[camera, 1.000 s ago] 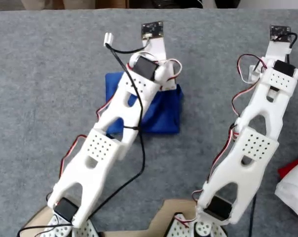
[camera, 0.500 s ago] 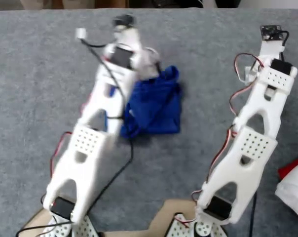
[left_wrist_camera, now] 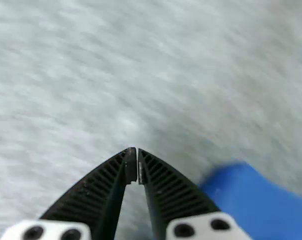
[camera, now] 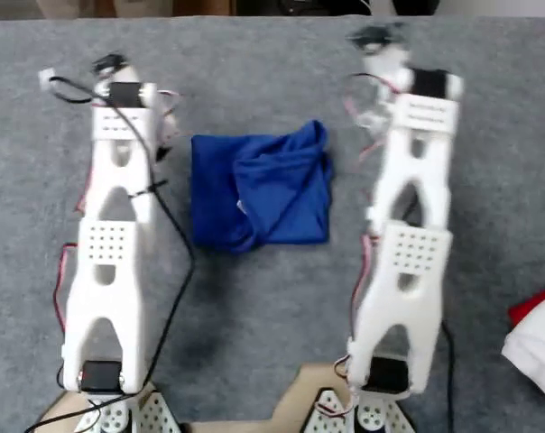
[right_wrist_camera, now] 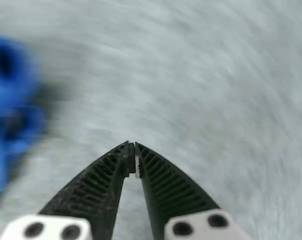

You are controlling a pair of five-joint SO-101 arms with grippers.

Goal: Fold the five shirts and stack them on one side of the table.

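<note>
A blue shirt [camera: 263, 191] lies roughly folded in the middle of the grey table, its upper layer rumpled. My left arm stands to its left, the left gripper [camera: 110, 65] near the far left of the cloth. In the left wrist view that gripper [left_wrist_camera: 132, 165] is shut and empty over the grey cloth, with a blue shirt edge [left_wrist_camera: 256, 200] beside it. My right arm stands to the right of the shirt, its gripper [camera: 374, 41] near the table's far edge. In the right wrist view the right gripper [right_wrist_camera: 131, 159] is shut and empty, the blue shirt [right_wrist_camera: 8, 100] off to one side.
A white garment [camera: 539, 347] with a red one [camera: 534, 305] under it lies at the right edge of the table. The grey table cover [camera: 272, 298] is bare in front of the blue shirt. The arms' bases sit at the near edge.
The left arm has let go of the blue shirt and swung left, off it. The right arm has swung left, closer to the shirt. The shirt's top layer is now rumpled.
</note>
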